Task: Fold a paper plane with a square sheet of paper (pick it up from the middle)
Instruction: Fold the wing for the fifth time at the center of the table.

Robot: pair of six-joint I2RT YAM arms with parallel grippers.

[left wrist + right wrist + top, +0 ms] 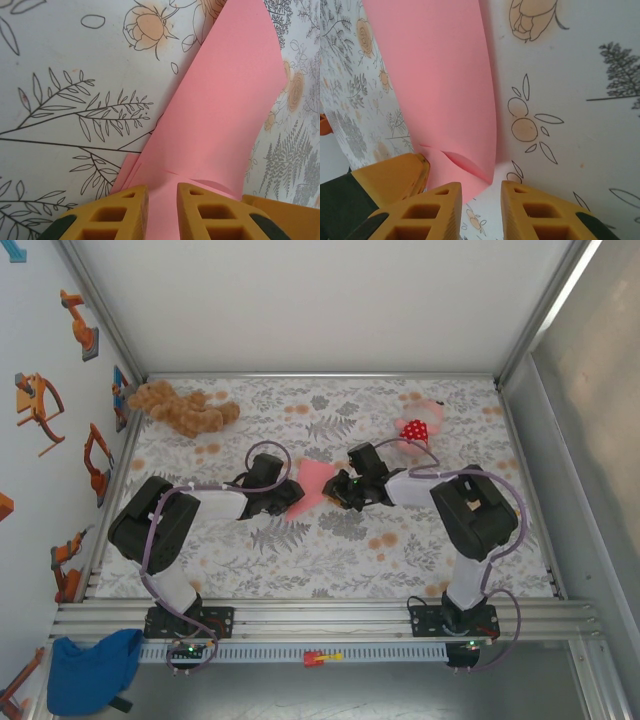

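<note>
Folded pink paper (314,477) sits mid-table (400,550), and both arms meet at it. From above, a brown teddy (182,410) lies at the back left and a pink plush toy (418,426) is behind the right arm, both clear of the paper. The left end effector (162,207) has paper filling its narrow gap; whether it pinches, I cannot tell. The right end effector (481,210) is open, with the paper's curled edge beside one finger.
</note>
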